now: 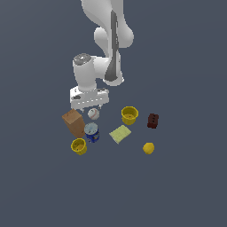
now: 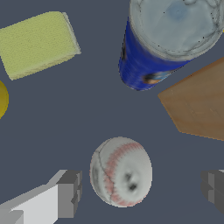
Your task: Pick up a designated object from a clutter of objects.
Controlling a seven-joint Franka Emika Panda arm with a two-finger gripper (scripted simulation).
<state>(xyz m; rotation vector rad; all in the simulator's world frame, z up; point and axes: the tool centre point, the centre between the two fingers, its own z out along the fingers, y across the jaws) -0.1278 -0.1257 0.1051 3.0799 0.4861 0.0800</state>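
Dark grey floor (image 1: pixel 186 186) spreads flat under everything, and a few small things sit on it in a loose bunch. The white arm (image 1: pixel 108 35) reaches down from the far side, and its gripper (image 1: pixel 91 106) hangs low right above the white baseball (image 1: pixel 93 114). In the wrist view the baseball (image 2: pixel 121 171) with its red stitches sits between the two grey fingers (image 2: pixel 70 192), and the fingers are spread wide and do not touch it, so the gripper holds nothing. The blue can (image 1: pixel 91 132) stands just near of the ball, and the brown box (image 1: pixel 73 123) is just beside both, toward the exterior view's left. One yellow cup (image 1: pixel 79 146) sits nearest of all. The other yellow cup (image 1: pixel 129 115), the pale pad (image 1: pixel 120 134), the lemon (image 1: pixel 148 148) and the dark red block (image 1: pixel 152 120) lie toward the exterior view's right, well apart from the ball.
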